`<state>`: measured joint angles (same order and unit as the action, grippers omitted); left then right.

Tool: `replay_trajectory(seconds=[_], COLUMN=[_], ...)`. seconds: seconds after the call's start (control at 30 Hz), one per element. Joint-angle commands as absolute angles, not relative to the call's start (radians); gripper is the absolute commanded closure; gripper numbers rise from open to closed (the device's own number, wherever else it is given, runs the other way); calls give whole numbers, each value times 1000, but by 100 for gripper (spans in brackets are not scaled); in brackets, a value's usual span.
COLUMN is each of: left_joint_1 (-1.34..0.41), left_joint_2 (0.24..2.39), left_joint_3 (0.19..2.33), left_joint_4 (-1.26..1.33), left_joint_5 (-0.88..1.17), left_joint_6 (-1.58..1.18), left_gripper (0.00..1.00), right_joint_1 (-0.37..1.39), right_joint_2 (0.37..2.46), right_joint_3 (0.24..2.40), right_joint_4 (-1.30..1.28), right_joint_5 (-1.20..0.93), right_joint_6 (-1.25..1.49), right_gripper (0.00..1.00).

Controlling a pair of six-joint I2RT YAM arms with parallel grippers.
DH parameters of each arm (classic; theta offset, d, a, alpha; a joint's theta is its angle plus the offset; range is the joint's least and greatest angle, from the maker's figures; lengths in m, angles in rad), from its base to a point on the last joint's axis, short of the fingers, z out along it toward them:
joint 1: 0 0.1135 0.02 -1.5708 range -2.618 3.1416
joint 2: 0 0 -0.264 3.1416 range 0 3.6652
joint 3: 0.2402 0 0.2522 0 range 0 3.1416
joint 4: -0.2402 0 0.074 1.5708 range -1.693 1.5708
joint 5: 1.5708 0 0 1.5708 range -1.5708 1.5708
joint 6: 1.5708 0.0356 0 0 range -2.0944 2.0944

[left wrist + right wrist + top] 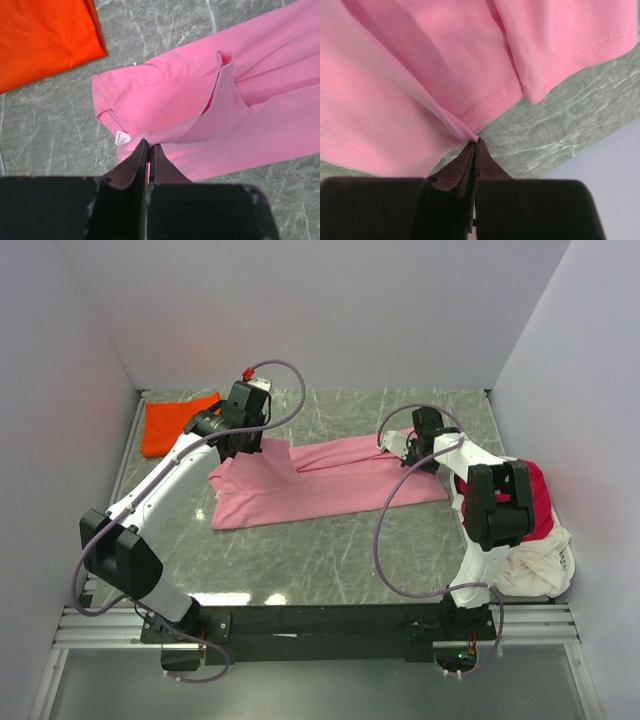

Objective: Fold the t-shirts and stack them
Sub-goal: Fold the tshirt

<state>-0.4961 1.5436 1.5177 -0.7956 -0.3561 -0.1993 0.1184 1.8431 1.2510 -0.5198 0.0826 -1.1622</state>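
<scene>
— Where does the work stand?

— TABLETOP, MID-FOLD: You have the pink t-shirt (330,480) stretched across the middle of the tabletop (330,570), its left end lifted in your left fingers, running from nine to three o'clock, with one long side already folded in. Your left fingers (132,165) are pressed together on the collar-end edge, just beside the white label (122,137). Your right fingers (460,167) pinch the hem-end corner at three o'clock. The orange-red t-shirt (175,425) lies folded square at ten o'clock. The crimson and cream t-shirts (545,510) sit heaped at four o'clock, behind your right arm.

— And how do you carry the fold well?

— Lift both ends together and level, so the cloth is taut between them and does not sag. Bring the pinched far edge toward six o'clock in one even sweep and lay it along the near edge. Release only once the cloth lies flat. Mind the loose sleeve by the collar, which looks likely to bunch.
</scene>
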Motion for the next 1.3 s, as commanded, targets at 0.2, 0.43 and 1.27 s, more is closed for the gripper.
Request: replay_trajectory(seconds=[0.2, 0.43, 1.27], left_joint_1=[-453, -354, -267], left_joint_2=[1655, 1879, 790], left_joint_3=[1589, 1727, 680], left_joint_4=[-746, -839, -551], left_joint_5=[-336, -408, -124], left_joint_6=[-176, -262, -1070], left_gripper=[99, 40, 27], right_joint_1=[103, 104, 547], right_joint_2=[1842, 1790, 1604], right_joint_3=[1301, 1293, 1032], right_joint_4=[-499, -454, -417], right_joint_5=[101, 78, -160], right_joint_6=[-1128, -1074, -1071], right_gripper=[92, 62, 46])
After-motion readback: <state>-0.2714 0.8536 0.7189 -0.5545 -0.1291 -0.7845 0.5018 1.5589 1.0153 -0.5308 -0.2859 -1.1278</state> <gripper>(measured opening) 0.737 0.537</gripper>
